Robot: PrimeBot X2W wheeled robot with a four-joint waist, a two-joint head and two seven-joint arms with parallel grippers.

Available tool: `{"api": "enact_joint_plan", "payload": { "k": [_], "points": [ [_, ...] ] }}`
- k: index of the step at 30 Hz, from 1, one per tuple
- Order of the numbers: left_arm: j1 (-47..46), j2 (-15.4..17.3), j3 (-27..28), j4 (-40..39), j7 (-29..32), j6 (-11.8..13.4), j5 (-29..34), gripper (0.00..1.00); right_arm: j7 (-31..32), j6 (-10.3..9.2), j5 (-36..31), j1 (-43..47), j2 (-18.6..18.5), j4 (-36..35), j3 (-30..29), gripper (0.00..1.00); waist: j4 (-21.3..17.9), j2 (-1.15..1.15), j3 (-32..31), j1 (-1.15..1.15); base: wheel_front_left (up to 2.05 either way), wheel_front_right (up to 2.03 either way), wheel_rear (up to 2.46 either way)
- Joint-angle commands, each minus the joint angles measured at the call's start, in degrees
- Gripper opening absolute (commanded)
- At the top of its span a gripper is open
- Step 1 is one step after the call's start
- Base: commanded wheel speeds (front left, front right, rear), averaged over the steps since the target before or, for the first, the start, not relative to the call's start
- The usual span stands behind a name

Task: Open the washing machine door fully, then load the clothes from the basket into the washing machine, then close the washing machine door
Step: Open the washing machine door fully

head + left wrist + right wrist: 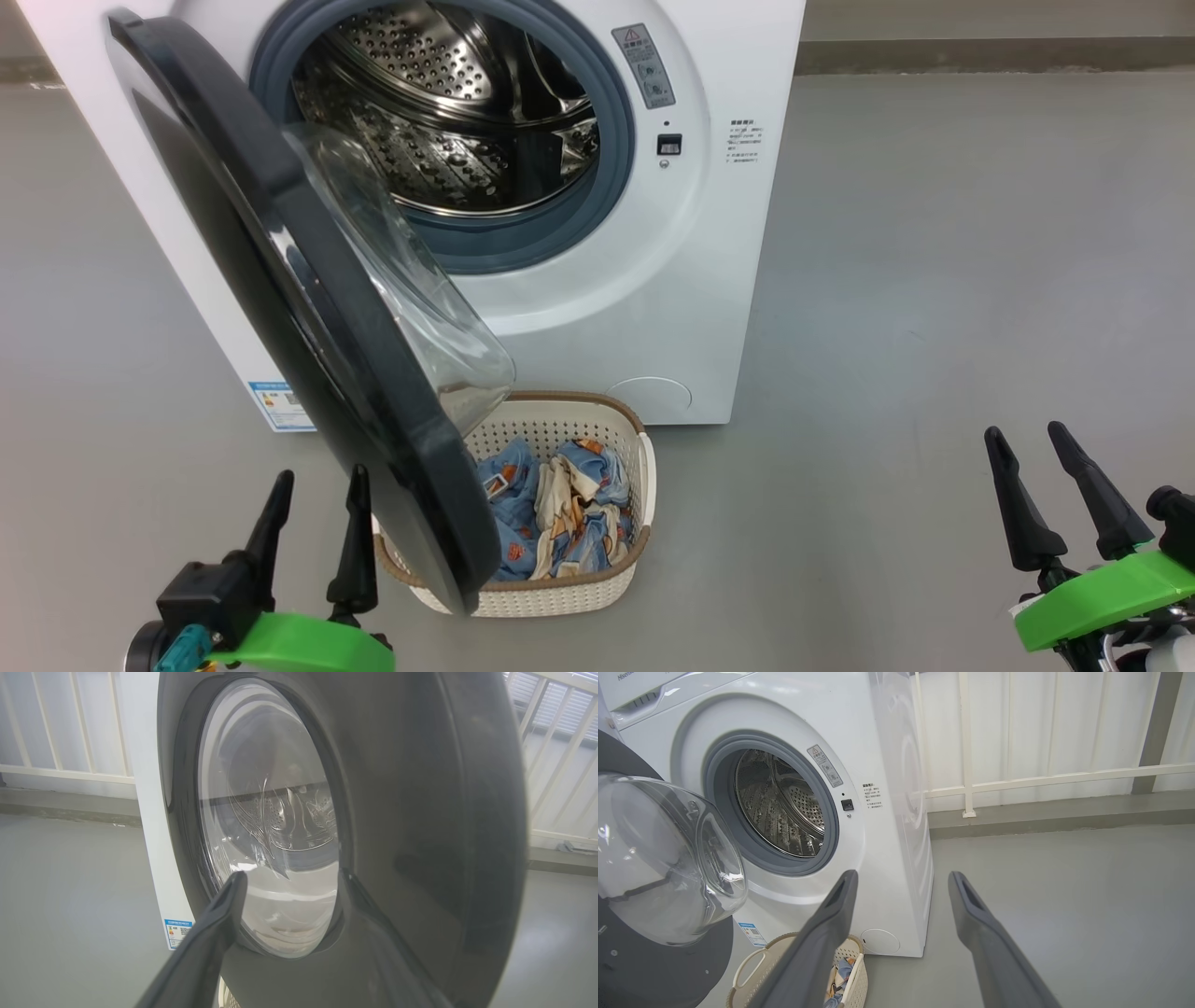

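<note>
Our left gripper [322, 474] is nearest, at the bottom of the head view, its two long dark fingers [268, 523] spread apart with nothing between them. Just to the right of those fingers hangs the large round glossy black washing machine door [303, 280], swung out from the big white front-loading washing machine [653, 308] with its rim turned edge-on to us. In the left wrist view the fingers point at the door's outer face, level with the lower part of its bulging clear glass window [266, 812]. We cannot tell whether they touch it. Right of the left fingers and past the door's lower edge, the small cream-white perforated plastic basket [541, 597] with its brown woven-look rim stands on the grey floor [934, 280] in front of the machine, partly hidden by the door. The light blue and cream clothes [560, 513] with small orange figures lie bunched inside the basket. Our right gripper [1023, 431] hangs well apart to the right, fingers spread and holding nothing. From its wrist we see the perforated steel drum [780, 807], ringed by the grey rubber gasket [717, 802], ahead and left of its fingers.
</note>
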Motion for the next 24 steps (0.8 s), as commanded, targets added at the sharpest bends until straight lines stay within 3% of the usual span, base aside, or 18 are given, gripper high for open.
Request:
{"api": "enact_joint_plan", "payload": {
  "k": [1,22,23,24],
  "points": [
    [-0.92,0.67,1.90,-1.38,-0.32,0.09,-0.25,1.00,-0.69,0.08,-0.81,0.38,-1.16,-1.12,0.89,1.00,-0.04,0.00,-0.04,0.00,0.00,0.00,0.00],
    [-0.76,0.67,1.77,-1.75,-0.32,0.64,-0.06,1.00,-0.69,0.08,-1.07,0.18,-1.00,-0.66,0.63,1.00,-0.50,0.00,-0.02,0.00,0.00,0.00,0.00],
    [-0.71,0.67,1.72,-1.78,-0.32,0.68,-0.12,0.76,-0.69,0.08,-1.09,0.18,-0.97,-0.64,0.56,1.00,-0.51,0.00,-0.02,0.00,0.00,0.00,0.00],
    [-0.71,0.67,1.67,-1.76,-0.32,0.69,-0.16,0.44,-0.69,0.08,-1.12,0.18,-0.95,-0.61,0.51,1.00,-0.53,0.00,-0.03,0.00,0.00,0.00,0.00]
  ]
}}
